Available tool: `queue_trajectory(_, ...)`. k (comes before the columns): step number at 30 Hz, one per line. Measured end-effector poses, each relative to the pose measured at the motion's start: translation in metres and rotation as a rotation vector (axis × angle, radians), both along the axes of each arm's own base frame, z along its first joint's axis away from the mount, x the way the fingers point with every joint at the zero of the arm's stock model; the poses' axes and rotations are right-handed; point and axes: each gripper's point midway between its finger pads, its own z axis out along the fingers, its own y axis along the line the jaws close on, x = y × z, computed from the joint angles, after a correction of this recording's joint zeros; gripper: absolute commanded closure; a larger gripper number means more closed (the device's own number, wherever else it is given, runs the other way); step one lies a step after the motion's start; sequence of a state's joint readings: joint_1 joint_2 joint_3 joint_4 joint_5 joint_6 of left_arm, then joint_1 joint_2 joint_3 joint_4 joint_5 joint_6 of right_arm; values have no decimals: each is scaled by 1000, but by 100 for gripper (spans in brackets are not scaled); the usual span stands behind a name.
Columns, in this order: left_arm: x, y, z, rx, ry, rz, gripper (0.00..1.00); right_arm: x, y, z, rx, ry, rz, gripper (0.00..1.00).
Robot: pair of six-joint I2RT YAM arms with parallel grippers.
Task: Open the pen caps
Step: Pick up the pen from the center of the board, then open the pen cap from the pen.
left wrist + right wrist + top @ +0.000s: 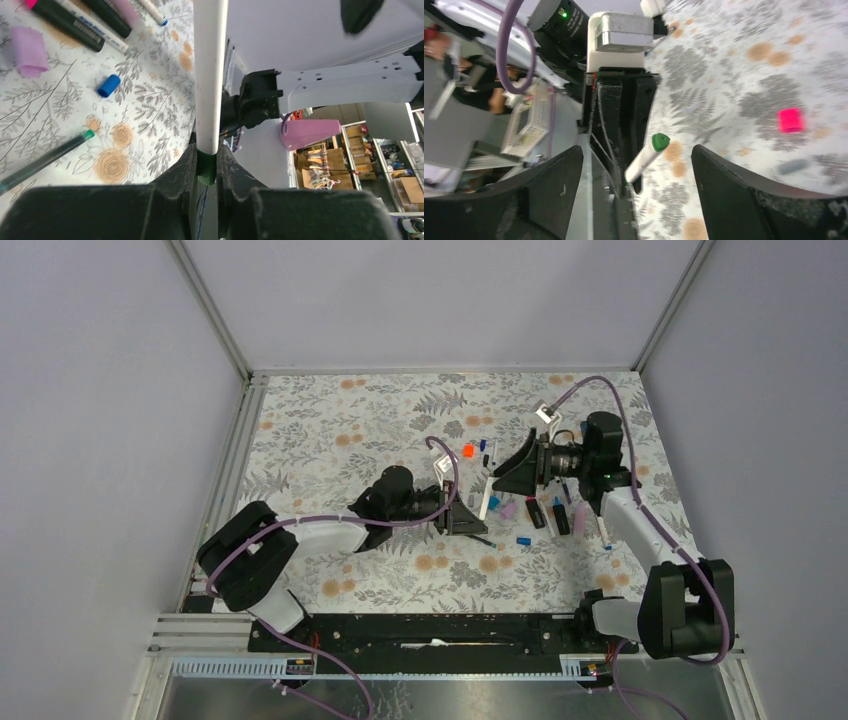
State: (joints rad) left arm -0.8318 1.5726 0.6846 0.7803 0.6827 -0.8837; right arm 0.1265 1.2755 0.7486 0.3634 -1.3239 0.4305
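A white pen (207, 75) stands straight out from my left gripper (206, 157), which is shut on its green end piece (206, 170). In the right wrist view the same pen (641, 162) shows its other green end (659, 141) pointing between the spread fingers of my right gripper (636, 152), which is open and touches nothing. From above, the left gripper (470, 515) and right gripper (507, 475) face each other mid-table with the pen (485, 502) between them. Loose caps lie on the cloth: lilac (29, 50), blue (108, 85), orange-red (467, 451).
Black highlighters (70, 22) and a thin green-tipped pen (45, 160) lie beside the left gripper. More markers (550, 517) and a blue cap (523, 540) sit under the right arm. The floral cloth (330, 440) ends at metal rails on the left and near side.
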Motion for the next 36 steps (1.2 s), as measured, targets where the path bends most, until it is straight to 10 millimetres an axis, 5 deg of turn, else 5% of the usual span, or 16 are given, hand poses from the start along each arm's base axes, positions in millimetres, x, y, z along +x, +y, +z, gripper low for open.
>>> queue_trajectory(3,1,8,-8,67,2,-17,100,10,-20,5,-64,-126,-46,1)
queue_trajectory(8,-1,17,-9,134,20,-86,100,22,-46,7,-285,-480,-59,0)
queue_trajectory(14,-7,15,6,171,29,-220,100,-10,-62,-24,-448,-811,200,0)
queue_trajectory(24,-19,15,-9,227,144,-337,100,-52,-37,-27,-404,-1102,530,8)
queue_trajectory(36,-29,8,0,210,170,-412,100,-66,-20,-51,-492,-1213,783,31)
